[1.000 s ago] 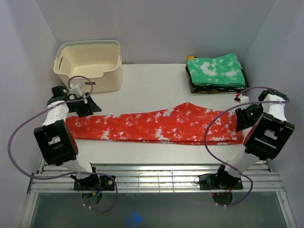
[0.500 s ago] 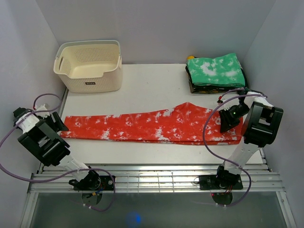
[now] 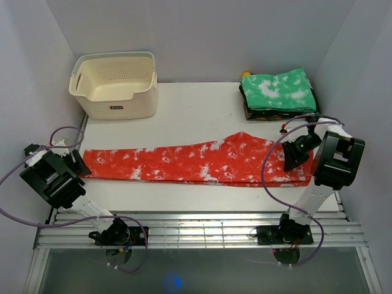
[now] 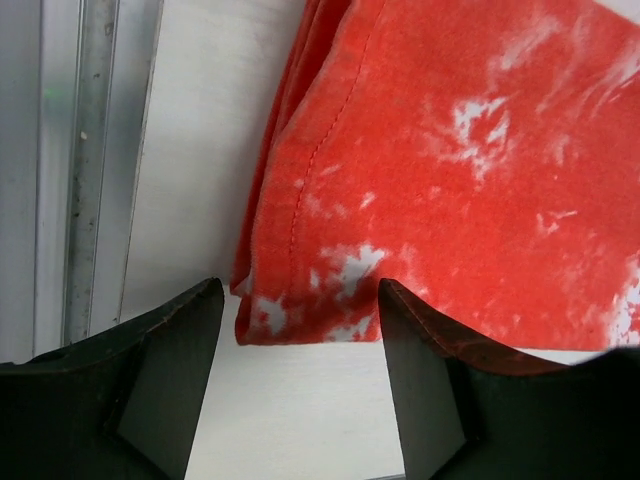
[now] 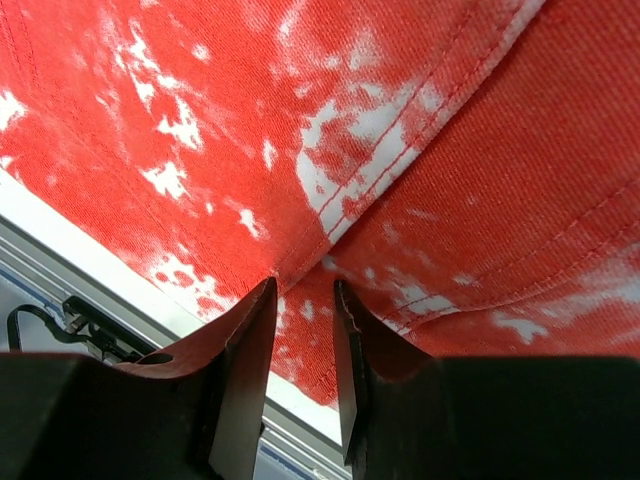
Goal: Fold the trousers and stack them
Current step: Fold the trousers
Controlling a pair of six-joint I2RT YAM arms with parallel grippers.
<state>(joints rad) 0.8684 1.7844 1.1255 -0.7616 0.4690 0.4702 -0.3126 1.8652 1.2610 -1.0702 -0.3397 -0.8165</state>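
The trousers (image 3: pixel 202 162) lie flat across the table, red-orange with white blotches, legs to the left and waist to the right. My left gripper (image 3: pixel 75 162) is at the cuff end, low over the table. In the left wrist view its fingers stand wide open (image 4: pixel 300 292) with the cuff's corner between the tips and bare table behind it. My right gripper (image 3: pixel 293 157) hangs over the waist end. Its fingers (image 5: pixel 305 290) show a narrow gap, with flat cloth (image 5: pixel 200 100) and a seam visible through it and nothing pinched.
A cream plastic basket (image 3: pixel 116 82) stands at the back left. A stack of folded green cloth with white blotches (image 3: pixel 278 92) sits at the back right. An aluminium rail (image 3: pixel 196 229) runs along the front edge, and white walls close in both sides.
The left arm swung out to the left, off the trouser leg to just beyond the cuffs. The right arm moved inward over the waist. The trousers have not moved.
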